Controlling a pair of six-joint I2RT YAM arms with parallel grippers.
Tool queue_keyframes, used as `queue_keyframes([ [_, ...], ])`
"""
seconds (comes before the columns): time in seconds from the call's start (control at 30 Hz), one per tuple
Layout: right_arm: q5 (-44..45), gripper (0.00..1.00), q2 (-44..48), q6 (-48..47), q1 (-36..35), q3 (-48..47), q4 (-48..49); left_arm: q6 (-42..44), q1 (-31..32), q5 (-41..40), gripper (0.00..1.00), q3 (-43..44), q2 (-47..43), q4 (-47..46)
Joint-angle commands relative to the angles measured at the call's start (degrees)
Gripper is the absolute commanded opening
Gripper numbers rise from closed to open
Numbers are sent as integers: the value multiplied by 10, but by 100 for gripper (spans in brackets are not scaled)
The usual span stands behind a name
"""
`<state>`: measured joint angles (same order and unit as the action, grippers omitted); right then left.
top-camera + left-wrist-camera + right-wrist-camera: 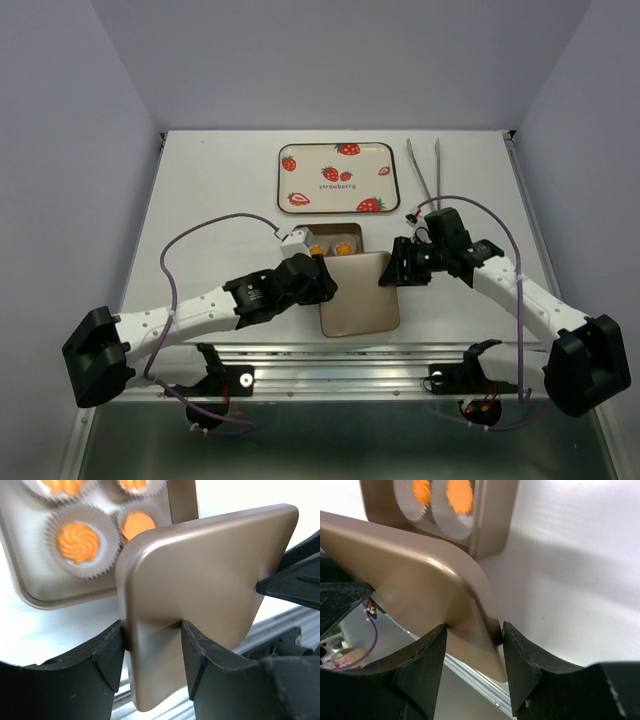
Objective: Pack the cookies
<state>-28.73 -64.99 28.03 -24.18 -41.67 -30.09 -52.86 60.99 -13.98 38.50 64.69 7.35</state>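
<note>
Several orange-yellow cookies (318,249) sit in white paper cups inside a tan tin (349,232) at mid-table; they also show in the left wrist view (77,541) and the right wrist view (459,494). The tin's tan lid (358,292) is held above the table, just in front of the tin. My left gripper (322,283) is shut on the lid's left edge (210,575), with the jaws (152,645) clamped on its rim. My right gripper (390,272) is part open around the lid's right edge (410,580), near a corner (474,640).
A white strawberry-print tray (337,177) lies at the back of the table. Metal tweezers (425,175) lie to its right. A metal rail (350,355) runs along the table's near edge, under the lid.
</note>
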Motion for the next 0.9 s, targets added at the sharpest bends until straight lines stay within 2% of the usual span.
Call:
queue_keyframes([
  [0.0,-89,53,-50,14,-8,-84,100,7,-20,-1,47,49,-9,-17],
  [0.27,-90,52,-163,49,-8,-179,192,50,-111,-12,47,93,6,-1],
  [0.43,-79,52,-232,57,-8,-226,199,86,-165,-3,46,118,43,-1],
  [0.57,-87,51,-280,60,-8,-254,198,101,-184,-3,46,129,71,4],
  [0.87,-70,51,-291,69,-24,-243,187,116,-213,2,46,122,105,7],
])
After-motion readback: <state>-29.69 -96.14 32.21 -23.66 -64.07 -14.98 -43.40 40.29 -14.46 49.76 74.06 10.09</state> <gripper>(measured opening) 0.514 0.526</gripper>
